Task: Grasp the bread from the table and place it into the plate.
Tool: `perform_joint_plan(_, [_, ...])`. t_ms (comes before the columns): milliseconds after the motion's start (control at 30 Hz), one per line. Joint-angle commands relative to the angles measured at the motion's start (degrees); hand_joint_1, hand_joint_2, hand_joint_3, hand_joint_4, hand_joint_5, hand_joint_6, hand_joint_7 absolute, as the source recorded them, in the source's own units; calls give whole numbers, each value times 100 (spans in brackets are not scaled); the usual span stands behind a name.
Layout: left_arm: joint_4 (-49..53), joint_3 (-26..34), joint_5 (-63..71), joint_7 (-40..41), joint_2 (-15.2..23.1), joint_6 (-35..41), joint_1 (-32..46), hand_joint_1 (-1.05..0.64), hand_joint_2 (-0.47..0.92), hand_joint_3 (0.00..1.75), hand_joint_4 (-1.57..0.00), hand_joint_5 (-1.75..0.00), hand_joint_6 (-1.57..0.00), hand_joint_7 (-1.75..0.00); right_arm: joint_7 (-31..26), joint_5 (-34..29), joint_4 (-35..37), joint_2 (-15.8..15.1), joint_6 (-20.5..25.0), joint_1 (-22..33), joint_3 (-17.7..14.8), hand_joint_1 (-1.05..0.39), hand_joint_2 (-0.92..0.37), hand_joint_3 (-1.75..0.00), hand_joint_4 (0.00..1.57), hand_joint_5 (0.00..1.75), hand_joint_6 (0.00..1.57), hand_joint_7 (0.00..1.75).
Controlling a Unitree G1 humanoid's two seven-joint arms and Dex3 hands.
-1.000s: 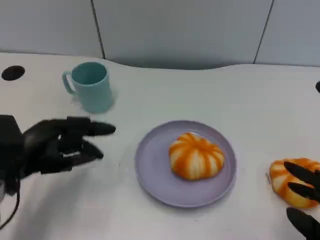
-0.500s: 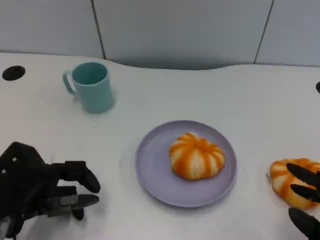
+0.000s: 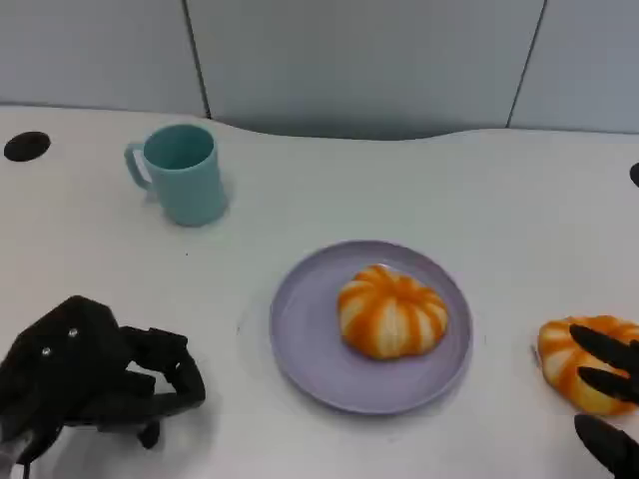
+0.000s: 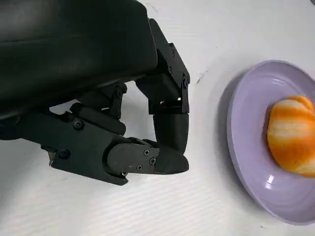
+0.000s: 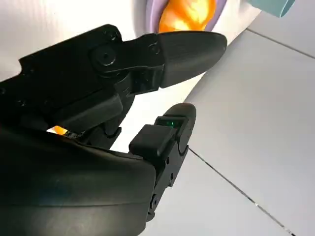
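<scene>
Plate: lilac, round, in the middle of the near part of the white table; bare tabletop lies all round its rim.
Bread on plate: an orange-and-white striped bun sits roughly at the plate's centre, leaving a margin of the plate bare around it; the left wrist view shows it too, with the plate's rim just beyond the left hand's fingertips.
Bread on table: a second striped bun lies on the tabletop right of the plate, apart from its rim, close to the picture's right edge.
Right hand: at the lower right corner, fingers spread and lying over the near right side of the table bun; whether they press on it I cannot tell. The right wrist view shows the fingers apart.
Left hand: low at the lower left, well clear of the plate, fingers curled inward with nothing in them; the left wrist view shows them folded over bare table.
Mug: teal, upright, far left, handle to the left, well apart from plate and hands.
Far edge: the table's back edge curves in front of grey wall panels.
Dark round hole: in the tabletop at the far left.
</scene>
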Motion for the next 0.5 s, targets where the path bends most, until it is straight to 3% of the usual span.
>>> perform_joint_plan(33, [79, -14, 58, 72, 55, -48, -80, -59, 92, 32, -70, -166, -70, -136, 18, 134, 82, -82, -89, -28, -60, -37, -92, -32, 92, 0, 74, 0])
perform_joint_plan(200, [40, -64, 93, 80, 52, -48, -72, -60, 92, 33, -72, -169, -69, -140, 25, 148, 172, -134, -179, -39, -92, -37, -92, -32, 93, 1, 75, 0])
perform_joint_plan(300, [142, -95, 49, 46, 3, -111, -91, -60, 92, 34, -73, -155, -72, -122, 63, 213, 242, -186, -222, -30, -116, -37, -92, -32, 92, 0, 75, 0])
perform_joint_plan(367, [260, -132, 61, 39, -22, -294, -121, -61, 92, 34, -74, -153, -74, -119, 60, 216, 335, -231, -334, -46, -132, -38, -92, -32, 93, 1, 75, 0])
perform_joint_plan(433, [401, -153, 60, 51, -70, -531, -146, -60, 92, 35, -71, -166, -71, -138, 60, 210, 386, -264, -394, -52, -145, -37, -92, -32, 93, 1, 75, 0])
perform_joint_plan(500, [504, -171, 70, 57, -94, -690, -174, -60, 92, 36, -71, -167, -71, -141, 74, 228, 368, -270, -356, -41, -145, -37, -92, -32, 94, 1, 76, 0])
